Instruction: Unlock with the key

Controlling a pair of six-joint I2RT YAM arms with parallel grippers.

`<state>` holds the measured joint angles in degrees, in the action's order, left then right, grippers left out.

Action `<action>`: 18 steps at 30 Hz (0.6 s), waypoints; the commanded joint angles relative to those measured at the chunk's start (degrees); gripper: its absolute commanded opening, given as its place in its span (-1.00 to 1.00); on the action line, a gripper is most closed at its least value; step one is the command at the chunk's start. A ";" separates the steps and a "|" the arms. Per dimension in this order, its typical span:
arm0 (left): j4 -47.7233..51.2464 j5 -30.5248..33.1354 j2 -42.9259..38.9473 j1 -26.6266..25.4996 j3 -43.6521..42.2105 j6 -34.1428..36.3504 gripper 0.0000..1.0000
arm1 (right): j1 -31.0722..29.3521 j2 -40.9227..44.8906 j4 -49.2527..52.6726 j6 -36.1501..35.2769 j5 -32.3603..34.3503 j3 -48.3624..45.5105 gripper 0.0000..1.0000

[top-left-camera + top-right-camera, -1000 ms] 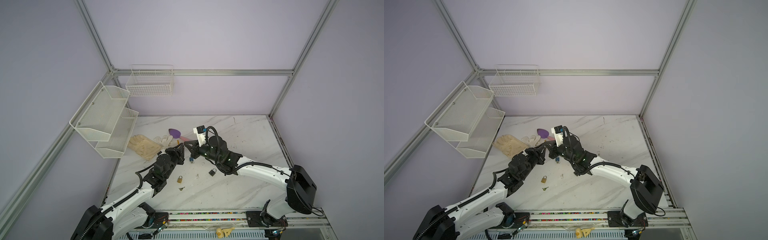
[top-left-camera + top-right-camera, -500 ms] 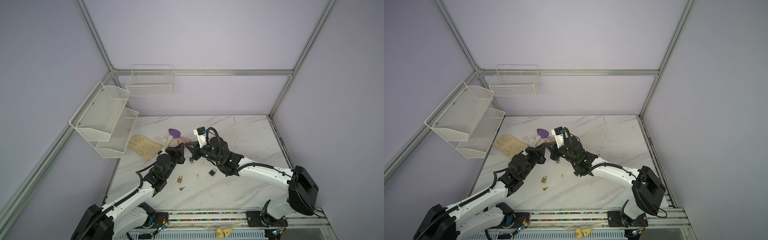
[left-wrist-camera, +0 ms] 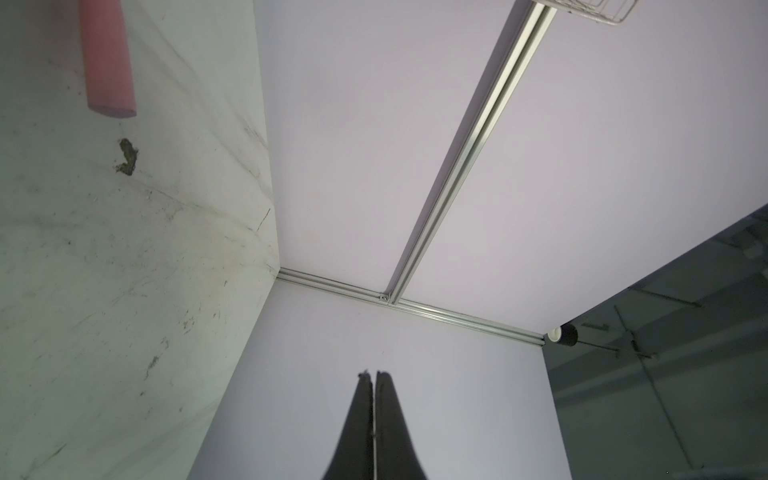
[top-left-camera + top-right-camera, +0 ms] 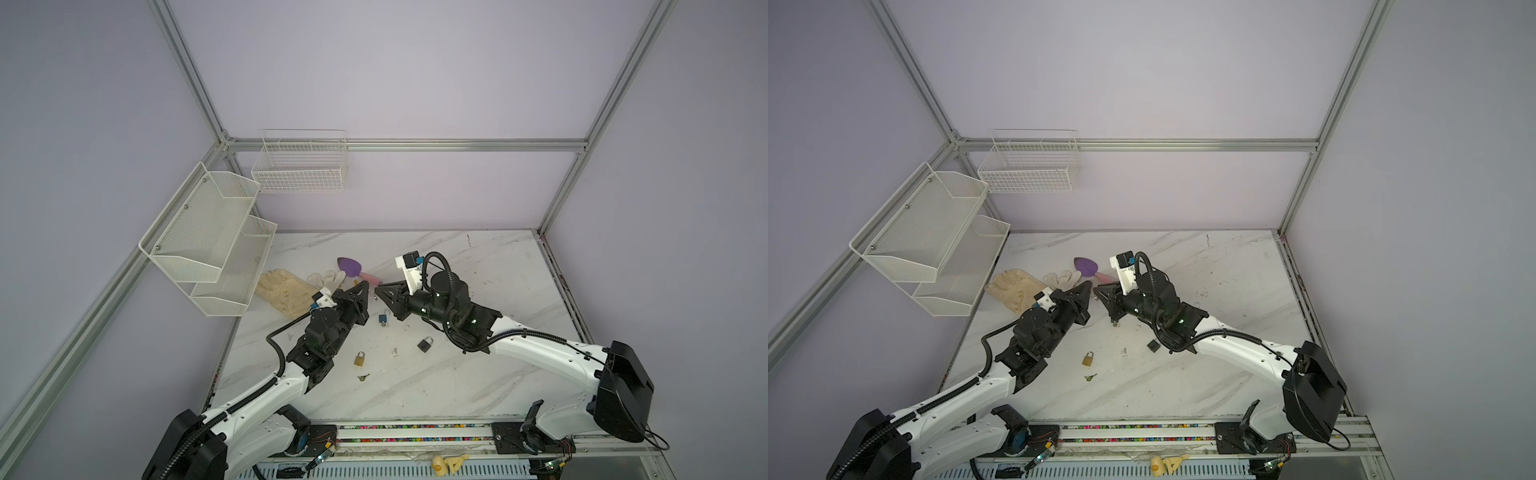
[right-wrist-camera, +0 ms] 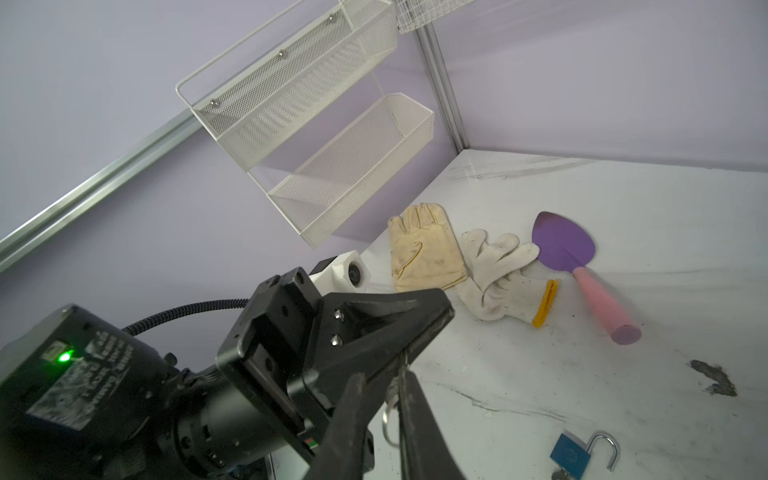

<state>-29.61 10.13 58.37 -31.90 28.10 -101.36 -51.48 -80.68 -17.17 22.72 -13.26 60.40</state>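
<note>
**While the key sits in the left gripper, which padlock gets it?**

Since both arms meet over the middle of the bench (image 4: 478, 374), it all comes down to who's got the key (image 5: 391, 401). As far as I can make out it's the left gripper (image 3: 374, 378). It's pinched fully shut, with a thin pale sliver sandwiched inside it in its own wrist view. In the right wrist view that sliver pokes out sideways from the left gripper, with a ring dangling below it. The right gripper (image 5: 388, 376) stands only narrowly parted either side of that ring. I don't think it's gripping anything, though it's tight in there.

The blue padlock (image 5: 570, 456) lies on the bench just under the two grippers. Its shackle is swung open and there looks to be a key in its base, so I'd call that one sorted. That leaves the brass padlock (image 4: 360, 360) and the black padlock (image 4: 424, 345), both flat on the bench, toward the robot's bases from the grippers. Brass is just beside the left arm, so it's closer to the arm with the key. Black sits by the right arm. A second key (image 4: 363, 377) lies near the brass one.

I reckon the key's long axis runs crosswise to the left gripper, but I can't tell which way the blade points. My guess is the right gripper needs to take the key first.
</note>
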 commanded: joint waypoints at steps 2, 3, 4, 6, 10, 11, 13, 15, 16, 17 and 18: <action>5.58 -5.78 1.07 0.76 12.88 24.68 -1.00 | 3.57 7.14 0.71 5.52 -6.98 -1.60 -0.31; 6.38 -7.02 1.57 0.73 14.01 27.71 -1.00 | 4.59 8.02 1.41 6.39 -9.02 -1.68 -0.29; 5.15 -8.79 2.19 0.72 14.60 31.89 -1.00 | 5.85 8.91 2.31 7.73 -10.92 -1.96 -0.28; 3.28 -12.81 3.56 0.70 16.37 39.33 -1.00 | 7.95 10.27 2.67 9.86 -15.96 -3.26 -0.24; 2.01 -23.67 7.05 0.27 20.74 53.58 -1.00 | 9.25 12.02 2.25 12.08 -22.05 -5.56 -0.17; 1.93 -25.90 7.85 0.08 21.67 56.18 -1.00 | 9.37 12.50 1.54 12.01 -22.86 -6.49 -0.11; 0.66 -28.59 8.92 -0.48 22.59 59.71 -1.00 | 9.60 13.33 1.09 12.29 -23.39 -7.45 -0.06; -2.00 -30.64 9.37 -1.13 22.54 62.55 -1.00 | 9.89 14.01 1.01 12.26 -23.26 -8.26 -0.04; -2.72 -30.87 9.48 -1.39 22.52 63.09 -1.00 | 10.11 14.28 0.76 12.34 -22.95 -8.72 -0.04; -3.19 -30.84 9.47 -1.47 22.53 63.22 -1.00 | 10.41 14.71 0.73 12.36 -22.29 -9.33 -0.03; -3.75 -30.92 9.48 -1.54 22.46 63.20 -1.00 | 10.76 15.21 0.69 12.59 -21.77 -9.78 -0.03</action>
<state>-28.23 -16.43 68.42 -33.10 45.50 -45.28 -41.63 -67.77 -15.57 34.17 -33.98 51.33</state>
